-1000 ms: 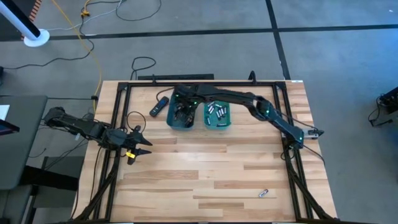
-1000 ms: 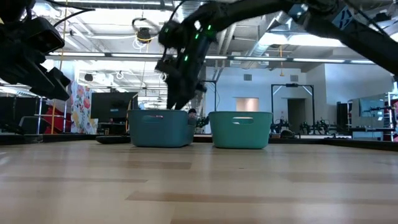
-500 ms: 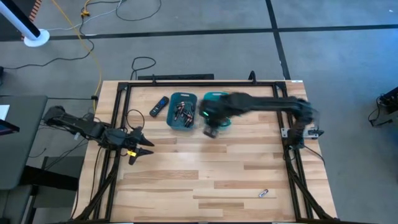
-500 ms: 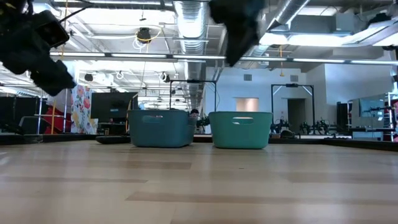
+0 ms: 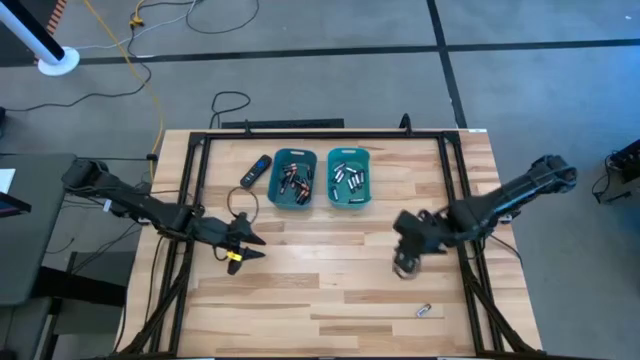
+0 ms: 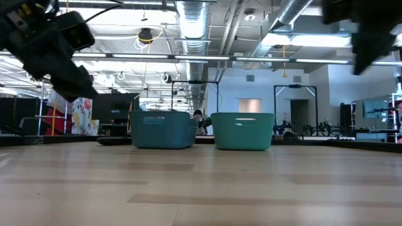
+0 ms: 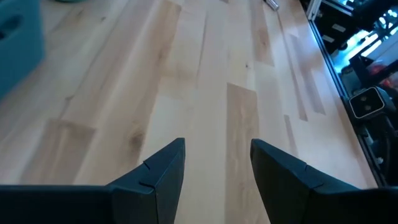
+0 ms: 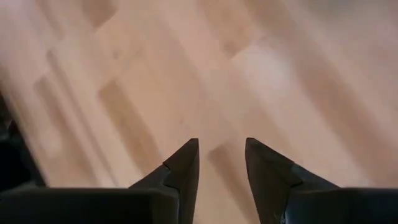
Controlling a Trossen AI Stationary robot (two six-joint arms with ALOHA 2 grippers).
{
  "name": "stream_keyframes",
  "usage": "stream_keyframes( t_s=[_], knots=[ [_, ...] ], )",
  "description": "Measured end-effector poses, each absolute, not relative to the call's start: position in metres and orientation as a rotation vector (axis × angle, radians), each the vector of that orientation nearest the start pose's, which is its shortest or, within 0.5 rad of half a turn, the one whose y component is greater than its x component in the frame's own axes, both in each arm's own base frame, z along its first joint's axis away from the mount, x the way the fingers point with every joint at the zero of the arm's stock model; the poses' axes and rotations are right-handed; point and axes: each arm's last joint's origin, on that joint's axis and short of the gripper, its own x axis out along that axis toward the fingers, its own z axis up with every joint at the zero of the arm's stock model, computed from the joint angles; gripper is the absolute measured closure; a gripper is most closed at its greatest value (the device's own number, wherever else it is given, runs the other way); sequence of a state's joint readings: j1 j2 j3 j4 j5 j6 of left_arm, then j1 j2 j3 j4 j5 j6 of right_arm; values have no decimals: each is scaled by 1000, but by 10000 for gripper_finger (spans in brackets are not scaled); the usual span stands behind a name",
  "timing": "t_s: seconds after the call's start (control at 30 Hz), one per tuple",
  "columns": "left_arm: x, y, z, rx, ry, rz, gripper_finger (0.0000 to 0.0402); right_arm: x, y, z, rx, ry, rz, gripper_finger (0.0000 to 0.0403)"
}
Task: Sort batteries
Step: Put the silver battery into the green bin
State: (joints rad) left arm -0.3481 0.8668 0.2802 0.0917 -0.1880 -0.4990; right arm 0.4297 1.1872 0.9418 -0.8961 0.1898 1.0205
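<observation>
1. Since a second ago, our right gripper (image 5: 403, 265) has swung away from the left teal bin (image 5: 291, 180) to the bare boards well toward the front of the table (image 5: 330, 290), nearer the one stray battery (image 5: 423, 311).
2. Its fingers (image 8: 183, 163) stand apart with nothing between them.
3. Our left gripper (image 5: 247, 243) has drifted slightly closer to that bin, jaws wide and empty.
4. Sorted batteries (image 5: 294, 181) fill both bins; we judge the stray is the last pickup.
</observation>
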Motion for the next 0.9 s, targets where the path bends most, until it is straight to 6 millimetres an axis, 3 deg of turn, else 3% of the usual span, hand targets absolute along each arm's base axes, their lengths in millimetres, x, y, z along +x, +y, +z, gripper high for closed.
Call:
stream_keyframes(
  t_s=[0.23,0.57,0.9],
  knots=[
    [203,-69,184,-350,537,-28,224,174,127,235,471,1119,-177,226],
    [255,-96,190,-310,593,-47,224,152,178,201,45,1247,88,209],
    [272,-103,191,-295,523,-57,224,137,216,170,-1,1334,186,222]
  ],
)
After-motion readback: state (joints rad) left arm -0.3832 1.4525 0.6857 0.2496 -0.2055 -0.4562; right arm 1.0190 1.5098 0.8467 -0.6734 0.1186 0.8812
